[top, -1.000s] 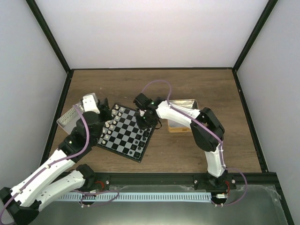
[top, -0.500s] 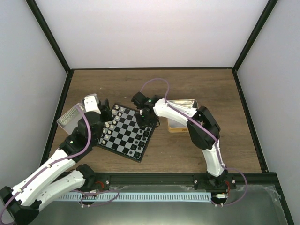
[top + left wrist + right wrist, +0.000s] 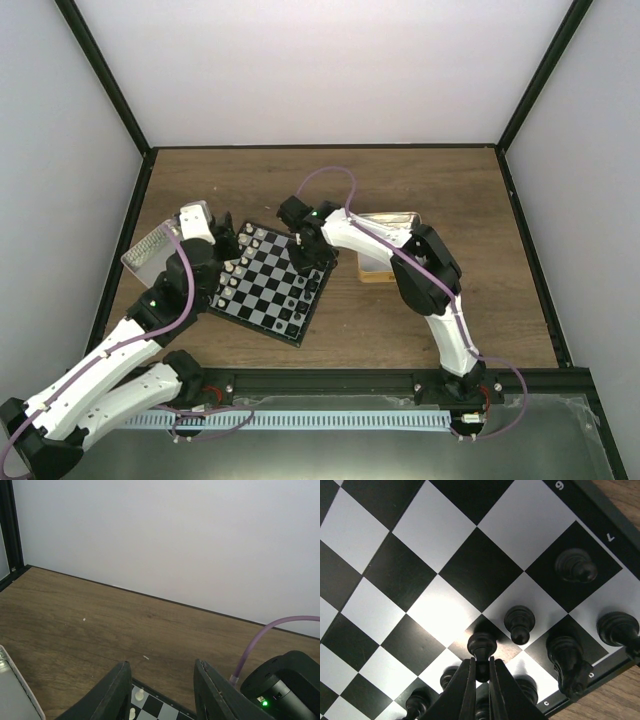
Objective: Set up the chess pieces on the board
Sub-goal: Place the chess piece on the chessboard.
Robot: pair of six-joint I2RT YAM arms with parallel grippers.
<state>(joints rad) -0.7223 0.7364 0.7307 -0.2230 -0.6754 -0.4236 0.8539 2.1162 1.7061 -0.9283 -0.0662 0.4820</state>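
Note:
The board (image 3: pixel 262 292) lies tilted on the table left of centre, with cream-white pieces (image 3: pixel 238 262) along its left side and black pieces (image 3: pixel 300 293) along its right side. My right gripper (image 3: pixel 481 669) is shut on a black pawn (image 3: pixel 481 645), held just over a dark square near the board's right edge, among other black pieces (image 3: pixel 519 624). In the top view it sits over the board's far right part (image 3: pixel 308 250). My left gripper (image 3: pixel 161 692) is open and empty above the board's far left corner, with two white pieces (image 3: pixel 141 695) below it.
A gold-rimmed square tin (image 3: pixel 385 250) stands right of the board, partly under the right arm. A silver tin (image 3: pixel 152 250) lies left of the board beside the left arm. Walls enclose the table on three sides.
The right gripper has shifted slightly left and farther over the board with the pawn. The left arm has barely moved.

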